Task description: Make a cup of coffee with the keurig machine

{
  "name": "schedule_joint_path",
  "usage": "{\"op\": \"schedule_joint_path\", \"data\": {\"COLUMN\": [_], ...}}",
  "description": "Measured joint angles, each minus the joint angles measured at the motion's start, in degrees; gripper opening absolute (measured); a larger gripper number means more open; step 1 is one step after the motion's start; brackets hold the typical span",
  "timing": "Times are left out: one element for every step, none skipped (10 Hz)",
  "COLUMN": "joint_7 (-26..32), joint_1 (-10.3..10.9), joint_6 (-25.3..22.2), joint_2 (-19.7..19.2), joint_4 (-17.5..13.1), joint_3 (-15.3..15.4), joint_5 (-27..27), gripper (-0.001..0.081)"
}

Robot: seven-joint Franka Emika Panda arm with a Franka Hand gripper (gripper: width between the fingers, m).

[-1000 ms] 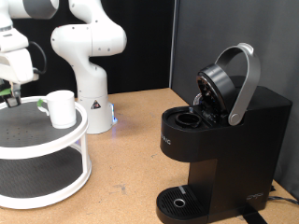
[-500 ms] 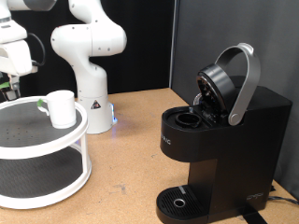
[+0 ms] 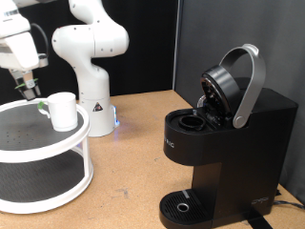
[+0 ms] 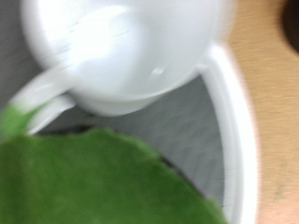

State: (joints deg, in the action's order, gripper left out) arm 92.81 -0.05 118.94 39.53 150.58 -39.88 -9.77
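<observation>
Your gripper (image 3: 29, 88) hovers beside cup (image 3: 62, 111) on white stand (image 3: 57, 181); finger spread unclear. Keurig machine (image 3: 229, 143) lid raised.

The wrist view is blurred, the cup (image 4: 131, 51) cut off by its edge, the pincer's fingertips unreadable.
</observation>
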Motion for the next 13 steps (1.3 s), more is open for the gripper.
{"op": "schedule_joint_path", "data": {"joint_7": [-3.2, -6.8, -10.0, -12.7, -14.7, -16.1, -15.9, -16.0, -16.3, -17.6, -19.4, -21.3, -23.0], "joint_1": [0.9, 1.8, 2.8, 3.8, 4.9, 5.5, 5.4, 5.7, 6.5, 7.6, 8.9, 10.4, 11.8], "joint_6": [1.1, 2.4, 3.2, 3.4, 3.4, 3.4, 3.3, 3.3, 3.3, 3.3, 3.0, 1.7, 0.5], "joint_2": [0.0, -0.1, -0.2, -0.3, -0.6, -1.6, -1.6, -1.5, -1.5, -1.7, -2.1, -2.9, -4.0], "joint_4": [-0.3, -0.6, -1.2, -2.0, -3.0, -3.8, -3.7, -3.6, -3.6, -3.8, -4.5, -5.7, -7.2], "joint_3": [1.2, 2.3, 3.2, 4.1, 4.9, 5.4, 5.3, 5.0, 4.6, 4.6, 4.8, 5.1, 5.4], "joint_5": [2.6, 5.7, 8.6, 11.0, 12.4, 12.8, 12.8, 15.1, 18.9, 22.1, 24.4, 25.9, 26.9], "gripper": [0.0474, 0.0474, 0.0474, 0.0474, 0.0474, 0.0474, 0.0474, 0.0474, 0.0474, 0.0474, 0.0474, 0.0474, 0.0474]}}
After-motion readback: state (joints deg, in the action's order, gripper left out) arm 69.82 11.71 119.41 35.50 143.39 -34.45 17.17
